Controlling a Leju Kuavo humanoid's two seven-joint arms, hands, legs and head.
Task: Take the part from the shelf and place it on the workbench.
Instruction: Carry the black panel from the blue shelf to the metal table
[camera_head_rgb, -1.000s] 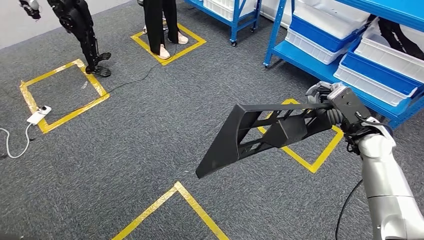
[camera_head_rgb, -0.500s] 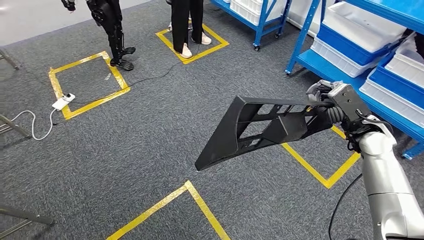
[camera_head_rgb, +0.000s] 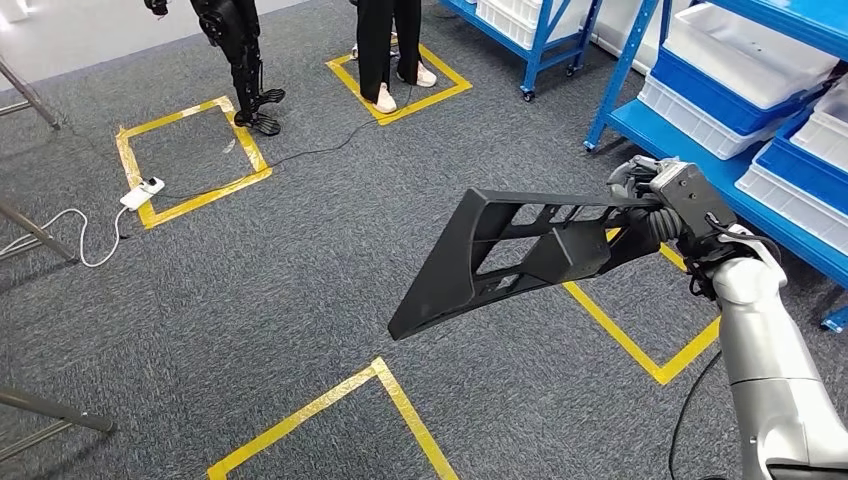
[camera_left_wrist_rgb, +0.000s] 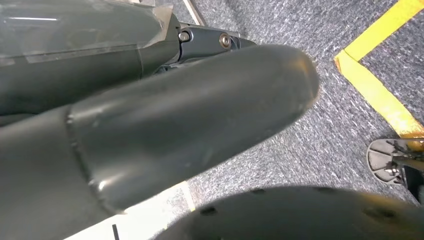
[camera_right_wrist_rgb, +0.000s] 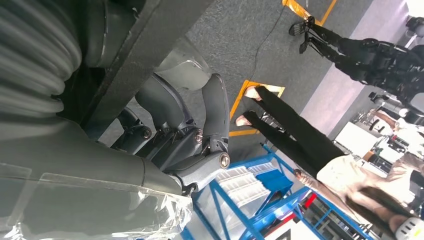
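The right hand (camera_head_rgb: 655, 205) grasped the black part (camera_head_rgb: 505, 250) by its narrow end, its fingers (camera_right_wrist_rgb: 212, 115) wrapped around the frame, and held it in the air above the grey carpet (camera_head_rgb: 250, 290) and a yellow tape square (camera_head_rgb: 640, 340). White bins (camera_head_rgb: 745, 55) sat in blue trays on the blue shelf (camera_head_rgb: 650, 125) just beyond; their contents could not be made out. The left hand (camera_left_wrist_rgb: 150, 130) appeared close up, and whether it was released or clenched I could not tell.
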